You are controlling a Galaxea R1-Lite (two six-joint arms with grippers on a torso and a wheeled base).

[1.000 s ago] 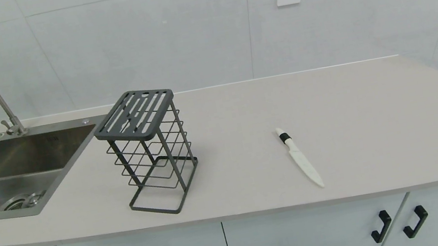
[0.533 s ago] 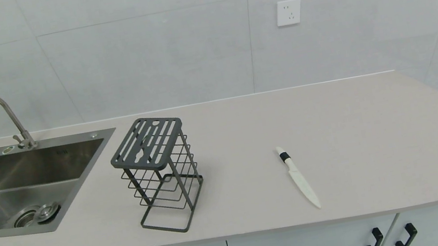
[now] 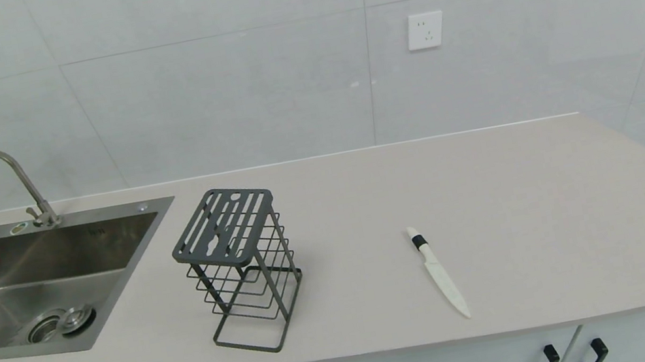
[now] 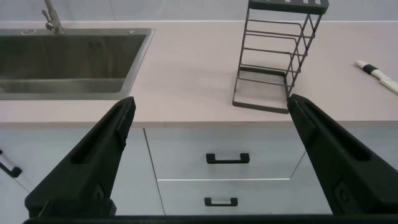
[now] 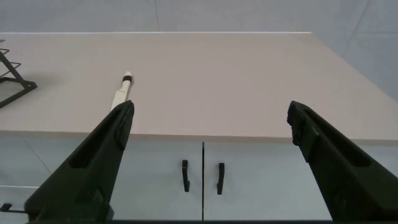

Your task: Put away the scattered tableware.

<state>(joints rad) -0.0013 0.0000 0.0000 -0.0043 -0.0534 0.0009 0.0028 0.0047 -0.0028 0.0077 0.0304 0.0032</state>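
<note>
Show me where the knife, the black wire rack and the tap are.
knife (image 3: 438, 269), head view, on the white blade just past the handle.
black wire rack (image 3: 223, 227), head view, on its slotted top plate.
tap (image 3: 28, 184), head view, on the sloping neck.

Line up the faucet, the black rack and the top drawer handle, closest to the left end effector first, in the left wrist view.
1. Top drawer handle: out front, under the counter edge.
2. Black rack: on the counter, right of the sink.
3. Faucet: far back, behind the sink.
</note>
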